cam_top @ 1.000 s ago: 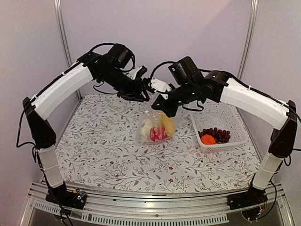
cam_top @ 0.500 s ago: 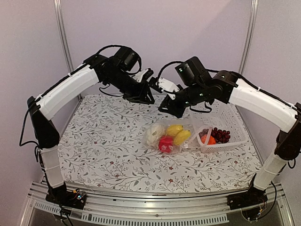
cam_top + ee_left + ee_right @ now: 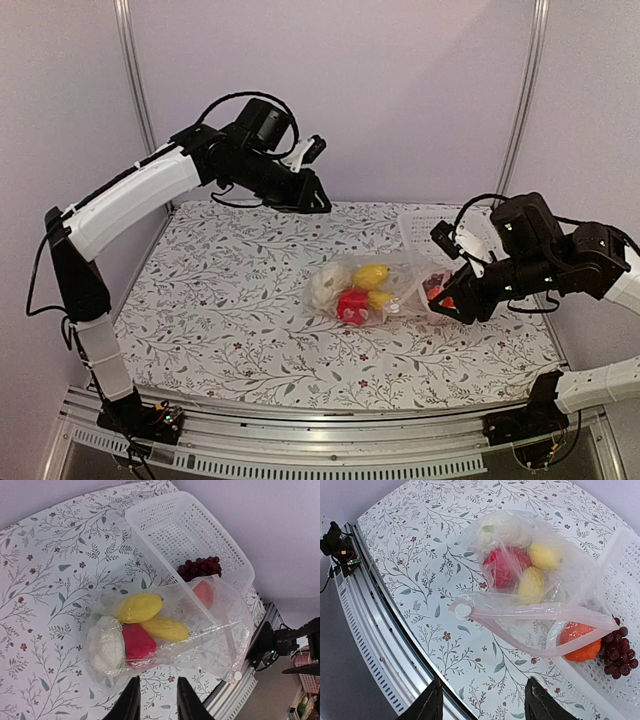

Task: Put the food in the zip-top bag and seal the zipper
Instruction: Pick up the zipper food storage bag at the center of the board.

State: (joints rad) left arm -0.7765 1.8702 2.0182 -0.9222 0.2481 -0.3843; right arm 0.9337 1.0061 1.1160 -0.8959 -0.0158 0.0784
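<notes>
clear, crinkly zip-top bag [image 3: 385,290] lies right of the bench [image 3: 220,300] middle, holding a cream-white lump [image 3: 328,285], red piece [image 3: 351,306] and two yellow pieces [image 3: 371,275]. its mouth end drapes over the white basket [image 3: 425,222] at the right edge, which holds grapes [image 3: 200,566] and an orange ball [image 3: 580,642]. left tool [image 3: 158,685] and right tool [image 3: 484,684] hang open, empty.

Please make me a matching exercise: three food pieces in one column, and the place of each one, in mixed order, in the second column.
1. red piece
2. grape bunch
3. orange ball

A. in the basket, partly under the bag
B. inside the bag, beside the cream-white piece
C. in the basket, beyond the bag's edge

Pairs: 1-B, 2-C, 3-A
</notes>
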